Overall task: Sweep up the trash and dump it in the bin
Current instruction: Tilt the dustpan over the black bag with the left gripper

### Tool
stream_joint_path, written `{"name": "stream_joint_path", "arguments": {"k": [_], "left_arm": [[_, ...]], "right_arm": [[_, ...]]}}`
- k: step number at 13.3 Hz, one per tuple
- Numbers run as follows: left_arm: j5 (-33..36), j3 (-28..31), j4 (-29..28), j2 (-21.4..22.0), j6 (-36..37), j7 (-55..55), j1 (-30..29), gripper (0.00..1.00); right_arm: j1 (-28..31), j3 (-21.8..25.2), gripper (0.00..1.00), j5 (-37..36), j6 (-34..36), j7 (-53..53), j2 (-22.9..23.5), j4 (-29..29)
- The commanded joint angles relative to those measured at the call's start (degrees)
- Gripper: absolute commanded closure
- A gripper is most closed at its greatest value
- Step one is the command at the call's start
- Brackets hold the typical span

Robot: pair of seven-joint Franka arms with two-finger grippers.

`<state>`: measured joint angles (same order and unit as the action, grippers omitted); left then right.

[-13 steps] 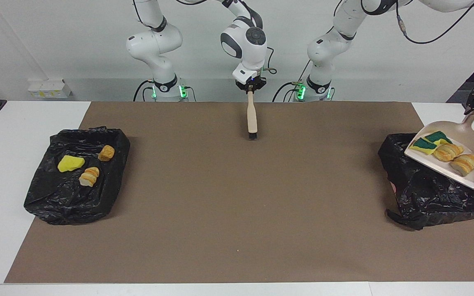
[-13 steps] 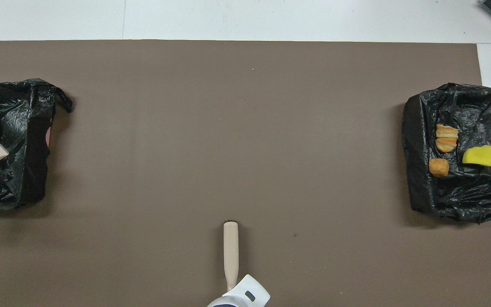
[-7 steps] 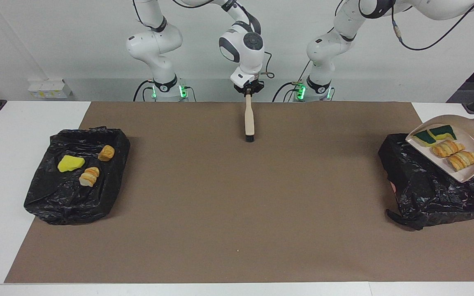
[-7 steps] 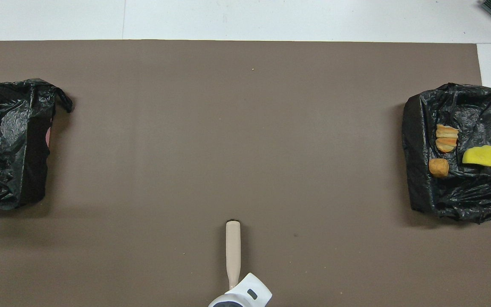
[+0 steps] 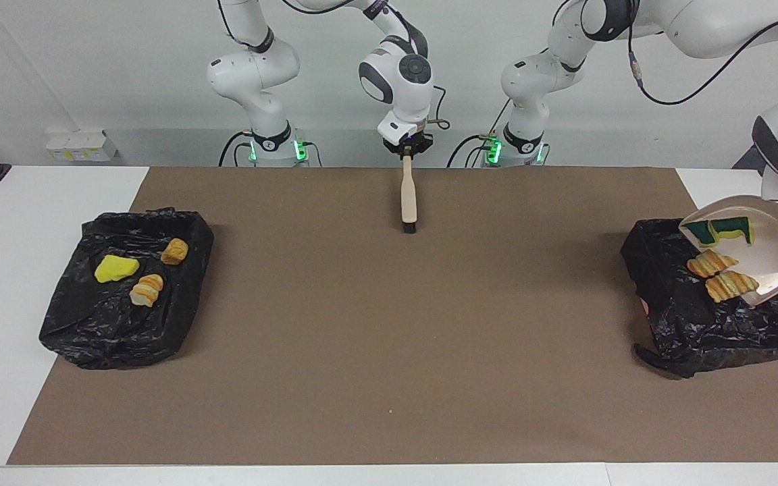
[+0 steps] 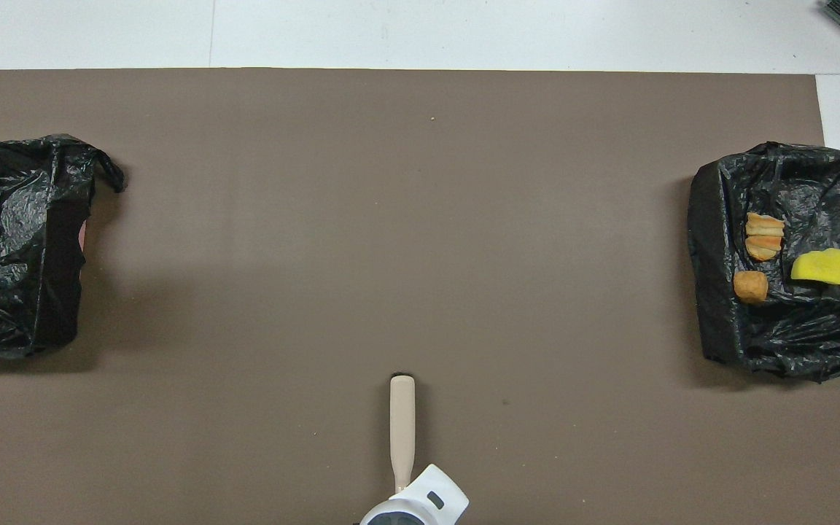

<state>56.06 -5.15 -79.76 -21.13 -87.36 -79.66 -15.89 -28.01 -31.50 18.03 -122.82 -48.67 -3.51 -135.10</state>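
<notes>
Dumping: dustpan [image 5: 770, 246] tipped over the bin [image 5: 706, 317] at the left arm's end.
Left gripper hidden, clenched on its handle; right gripper [image 5: 408, 144] clamps the brush [image 5: 408, 199]. Bread pieces [image 5: 720, 273] sliding off; sponge chunks [image 5: 723, 231] may stick or miss the bin.

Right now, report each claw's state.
Left claw: hidden by its wrist, shut on the tilted beige plastic dustpan.
Right claw: shut on the beige-handled brush.
</notes>
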Motion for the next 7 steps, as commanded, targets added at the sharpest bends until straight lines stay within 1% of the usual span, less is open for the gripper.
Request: {"name": "stream_joint_path", "arguments": {"k": [1, 2, 3, 5, 7], "left_arm": [[5.02, 1.20, 0.74, -0.06, -0.18, 1.17, 3.06, 1.00], [7.03, 1.20, 0.92, -0.14, -0.09, 1.17, 3.41, 1.00], [8.18, 1.11, 0.92, -0.14, -0.09, 3.96, 4.28, 1.00], [10.11, 1.11, 1.01, -0.23, -0.35, 13.53, 7.53, 1.00], [10.56, 1.02, 0.83, -0.14, -2.10, 22.23, 8.07, 1.00]], "right_arm": [[0.67, -0.23, 0.67, 0.95, -1.11, -0.20, 1.05, 0.44], [0.67, -0.14, 0.61, 0.95, -1.11, -0.37, 1.40, 0.80], [0.85, -0.14, 0.61, 0.95, -1.11, -0.28, 1.92, 1.32], [1.02, -0.06, 0.61, 0.95, -1.20, -0.02, 2.10, 1.68], [2.07, 0.29, 0.60, 0.43, -1.20, -0.02, 3.85, 3.86]]}}
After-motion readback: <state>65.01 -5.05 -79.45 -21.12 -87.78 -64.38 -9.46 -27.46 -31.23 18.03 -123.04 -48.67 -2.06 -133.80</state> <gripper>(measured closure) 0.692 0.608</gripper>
